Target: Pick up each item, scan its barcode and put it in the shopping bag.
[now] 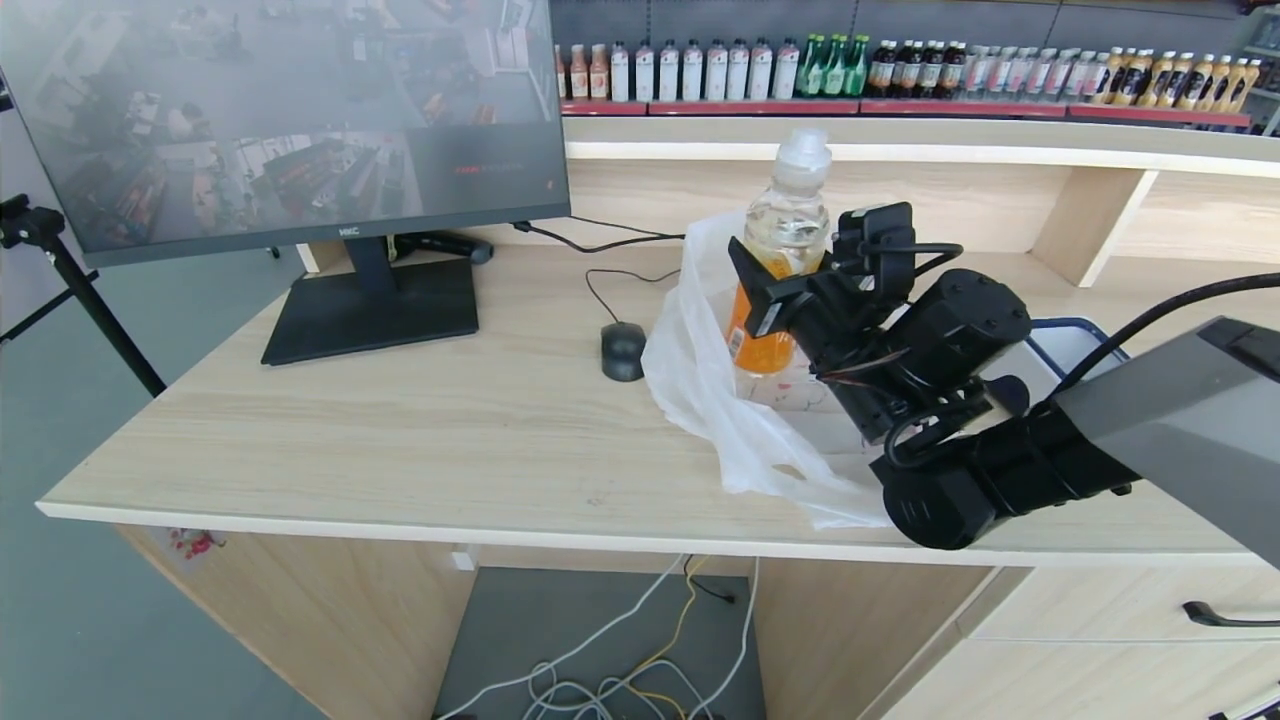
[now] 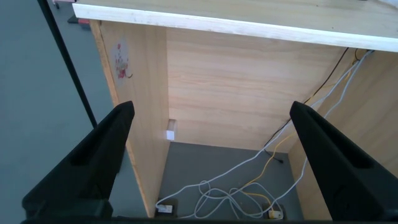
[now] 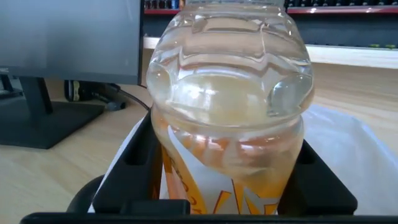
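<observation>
A clear drink bottle (image 1: 785,250) with an orange label and white cap stands upright inside the mouth of the white plastic shopping bag (image 1: 700,390) on the wooden counter. My right gripper (image 1: 775,290) is shut on the bottle's middle, its black fingers (image 3: 134,165) pressing both sides of the bottle (image 3: 230,124). My left gripper (image 2: 211,162) hangs below the counter's front edge, facing the wooden panel, with its fingers (image 2: 93,162) wide open and nothing between them.
A monitor (image 1: 285,120) on a black stand occupies the counter's left back, with a black mouse (image 1: 622,350) and cable beside the bag. A blue-rimmed tray (image 1: 1065,345) lies behind my right arm. Shelves of bottles (image 1: 900,70) line the back. Loose cables (image 2: 242,193) lie under the counter.
</observation>
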Available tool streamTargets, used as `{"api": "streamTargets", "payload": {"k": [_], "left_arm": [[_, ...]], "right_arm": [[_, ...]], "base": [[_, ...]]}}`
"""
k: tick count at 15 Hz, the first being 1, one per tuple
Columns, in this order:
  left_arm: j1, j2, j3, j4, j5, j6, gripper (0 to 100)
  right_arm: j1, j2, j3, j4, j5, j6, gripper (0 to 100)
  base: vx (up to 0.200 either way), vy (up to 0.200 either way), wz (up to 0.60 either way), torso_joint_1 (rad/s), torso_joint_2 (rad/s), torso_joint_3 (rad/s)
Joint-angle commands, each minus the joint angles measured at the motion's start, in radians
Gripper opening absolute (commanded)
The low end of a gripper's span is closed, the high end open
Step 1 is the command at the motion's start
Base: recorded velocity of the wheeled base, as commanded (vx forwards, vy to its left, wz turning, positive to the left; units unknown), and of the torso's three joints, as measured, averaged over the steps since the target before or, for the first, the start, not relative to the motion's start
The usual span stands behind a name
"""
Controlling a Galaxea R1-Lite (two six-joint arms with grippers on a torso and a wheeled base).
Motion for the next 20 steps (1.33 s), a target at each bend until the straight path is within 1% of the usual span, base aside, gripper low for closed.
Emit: {"api": "streamTargets", "payload": {"k": [1, 20], "left_arm": [[0.001, 0.000, 0.000, 0.000, 0.000, 0.001, 100], [0.001, 0.000, 0.000, 0.001, 0.000, 0.001, 100]], "right_arm": [[0.001, 0.020, 0.000, -0.001, 0.000, 0.000, 0], [0.009, 0.046, 0.005, -0.008, -0.002, 0.003, 0]], "base": [[0.000, 0.000, 0.00, 0.000, 0.00, 0.000], [0.000, 0.000, 0.00, 0.000, 0.00, 0.000]]}}
